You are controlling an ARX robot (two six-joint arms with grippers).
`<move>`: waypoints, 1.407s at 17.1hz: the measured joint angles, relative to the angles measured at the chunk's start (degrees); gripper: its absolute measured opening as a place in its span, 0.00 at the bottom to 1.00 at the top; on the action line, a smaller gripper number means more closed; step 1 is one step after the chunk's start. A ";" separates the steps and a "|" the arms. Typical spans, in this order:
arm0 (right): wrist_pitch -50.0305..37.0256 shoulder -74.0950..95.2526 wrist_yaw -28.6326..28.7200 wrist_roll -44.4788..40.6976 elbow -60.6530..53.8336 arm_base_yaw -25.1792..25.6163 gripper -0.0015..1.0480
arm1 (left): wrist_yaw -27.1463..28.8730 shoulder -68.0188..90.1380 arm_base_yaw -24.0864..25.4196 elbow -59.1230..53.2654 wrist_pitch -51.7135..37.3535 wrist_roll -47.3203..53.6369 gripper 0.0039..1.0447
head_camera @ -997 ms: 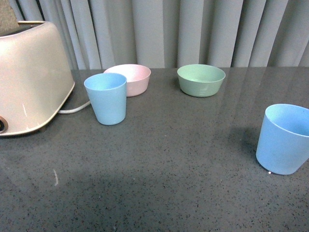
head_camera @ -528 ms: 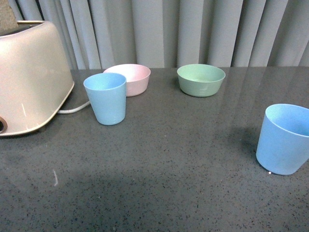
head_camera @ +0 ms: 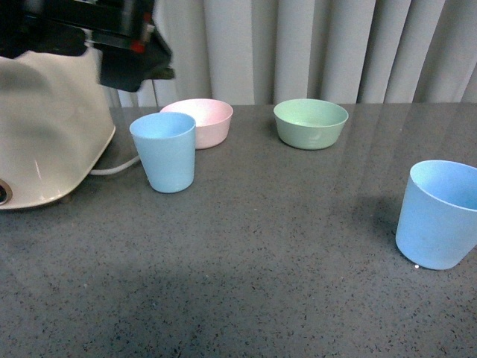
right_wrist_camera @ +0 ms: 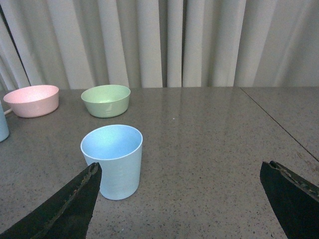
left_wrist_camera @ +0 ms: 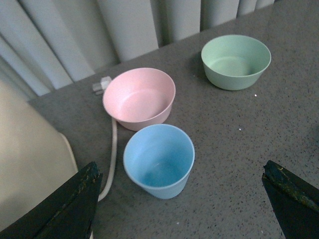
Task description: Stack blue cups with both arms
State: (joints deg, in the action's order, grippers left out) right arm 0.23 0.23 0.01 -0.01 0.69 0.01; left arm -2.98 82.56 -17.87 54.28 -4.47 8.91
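Two light blue cups stand upright and apart on the dark grey table. One cup [head_camera: 164, 153] is at the left, in front of the pink bowl. The other cup [head_camera: 440, 216] is at the right edge. My left arm [head_camera: 112, 45] hangs above the left cup and the appliance. In the left wrist view my left gripper [left_wrist_camera: 180, 172] is open above that cup [left_wrist_camera: 159, 160], which lies between the fingers [left_wrist_camera: 75, 204] without touching them. My right gripper [right_wrist_camera: 179, 169] is open and empty, and the right cup [right_wrist_camera: 113, 162] stands near its one finger [right_wrist_camera: 75, 204].
A pink bowl [head_camera: 205, 119] and a green bowl [head_camera: 310, 123] sit at the back before a grey curtain. A large beige appliance [head_camera: 45, 127] fills the left side, and its white cable [head_camera: 115, 168] runs beside the left cup. A seam [right_wrist_camera: 279, 124] crosses the table right of the right cup.
My left arm has come into the front view at the top left, over the appliance. Neither cup nor bowl has moved.
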 joint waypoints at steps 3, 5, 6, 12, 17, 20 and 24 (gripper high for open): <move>0.00 0.02 0.00 0.00 0.00 0.00 0.94 | 0.44 12.46 -2.21 13.20 7.93 0.85 0.94; 0.02 0.02 0.00 0.00 0.00 0.00 0.94 | 1.95 16.79 -2.36 18.36 11.34 1.77 0.94; 0.00 0.02 0.00 0.00 0.00 0.00 0.94 | 3.23 18.25 -2.10 20.02 12.63 2.10 0.94; 0.02 0.02 0.00 0.00 0.00 0.00 0.94 | 3.45 19.93 -2.12 20.81 15.78 2.16 0.94; 0.00 0.02 0.00 0.00 0.00 0.00 0.94 | 4.20 27.32 -2.01 23.61 15.58 3.65 0.94; 0.02 0.02 0.00 0.00 0.00 0.00 0.94 | 4.33 28.09 -1.92 25.03 15.41 3.69 0.94; 0.00 0.02 0.00 0.00 0.00 0.00 0.94 | 4.33 28.09 -2.16 25.03 15.76 4.96 0.72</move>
State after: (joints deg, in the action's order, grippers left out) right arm 0.23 0.25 0.01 -0.01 0.69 0.01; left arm 1.34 110.65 -20.03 79.31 11.29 13.87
